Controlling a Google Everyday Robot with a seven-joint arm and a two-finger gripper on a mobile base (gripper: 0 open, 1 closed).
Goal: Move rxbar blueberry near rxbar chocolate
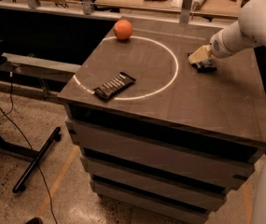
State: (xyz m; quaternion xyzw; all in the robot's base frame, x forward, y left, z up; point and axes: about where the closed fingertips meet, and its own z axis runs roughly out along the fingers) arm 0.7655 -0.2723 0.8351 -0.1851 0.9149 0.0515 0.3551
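Note:
The rxbar blueberry (205,68), a small dark bar, lies on the right side of the dark table top (170,97), just outside the white painted circle. My gripper (199,56) is right over it and touches or nearly touches its upper left end, hiding part of it. The rxbar chocolate (114,86), a black-brown bar with white lettering, lies on the circle's front left arc, far to the left of the gripper.
An orange (123,29) sits at the back left of the table, on the circle's line. My white arm (249,27) reaches in from the right. Benches with clutter stand behind. A black stand leg and cables lie on the floor at left.

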